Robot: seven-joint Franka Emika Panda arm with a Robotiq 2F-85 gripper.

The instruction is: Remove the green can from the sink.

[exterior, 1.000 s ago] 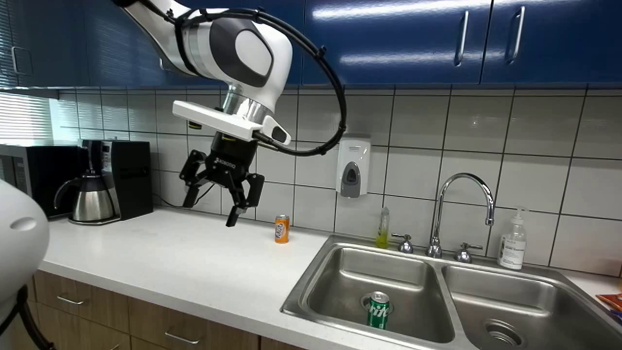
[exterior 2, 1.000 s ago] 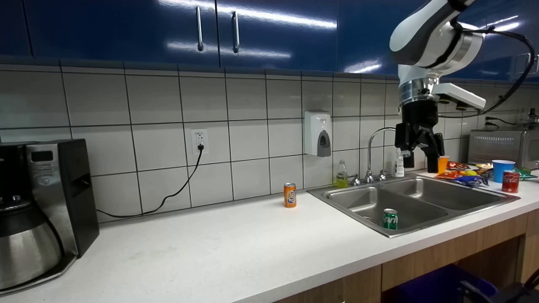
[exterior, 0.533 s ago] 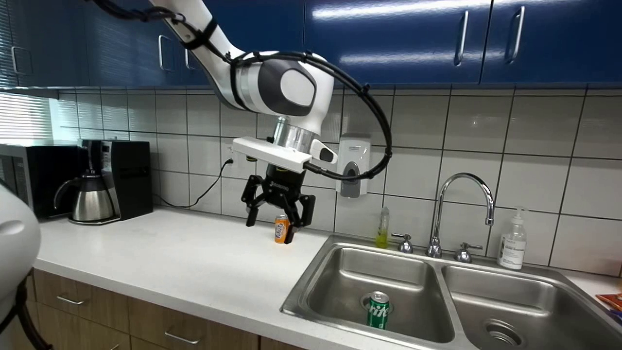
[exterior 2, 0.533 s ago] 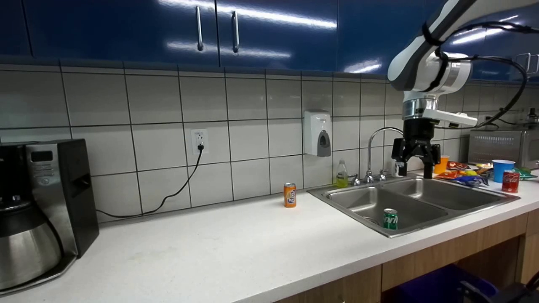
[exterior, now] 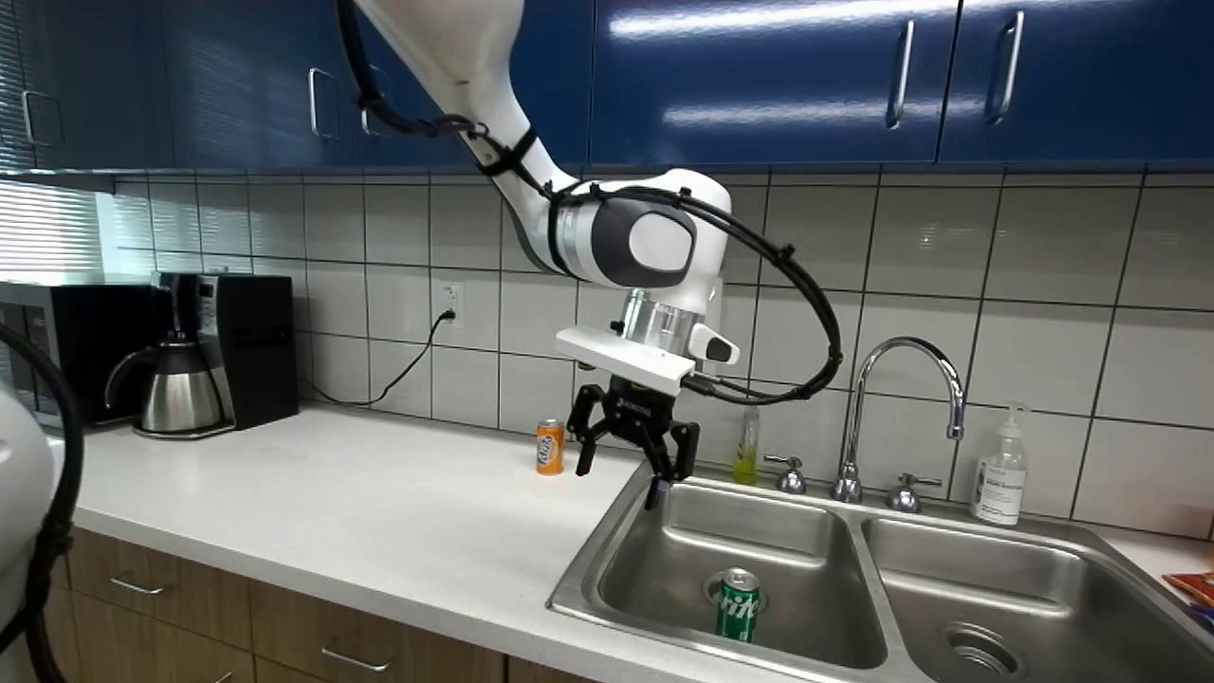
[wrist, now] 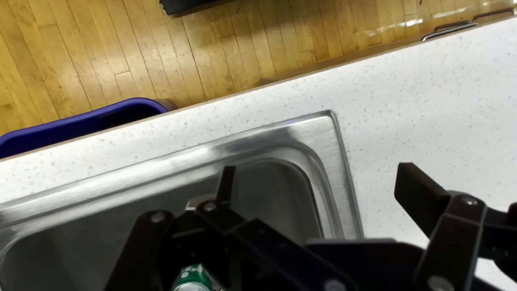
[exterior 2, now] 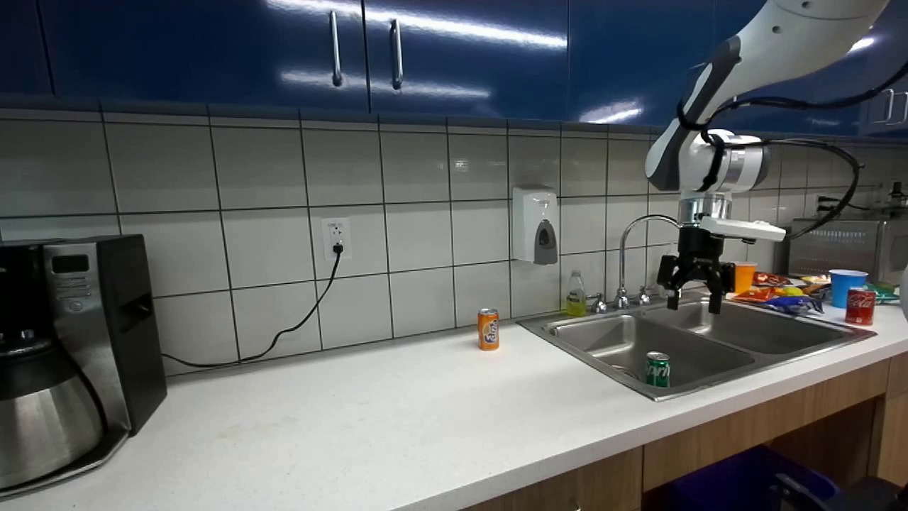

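The green can (exterior: 738,607) stands upright in a basin of the stainless sink (exterior: 882,588), beside the drain. It also shows in an exterior view (exterior 2: 658,370) near the front rim of the sink (exterior 2: 589,360). In the wrist view the can (wrist: 193,279) is mostly hidden behind a finger at the bottom edge, with the sink's corner rim (wrist: 323,129) above. My gripper (exterior: 618,486) is open and empty, pointing down. It hangs above the sink's side edge, higher than the can and apart from it. It also shows in an exterior view (exterior 2: 694,306) and the wrist view (wrist: 316,166).
An orange can (exterior: 550,448) stands on the counter beside the sink. The faucet (exterior: 858,398), a yellow-green soap bottle (exterior: 747,446) and a pump bottle (exterior: 1001,484) stand behind the basins. Snack bags, a blue cup (exterior 2: 848,287) and a red can (exterior 2: 860,306) are beyond the sink.
The arm has moved right and down in an exterior view, from over the counter to the sink's edge. The gripper stays open. The green can has not moved.
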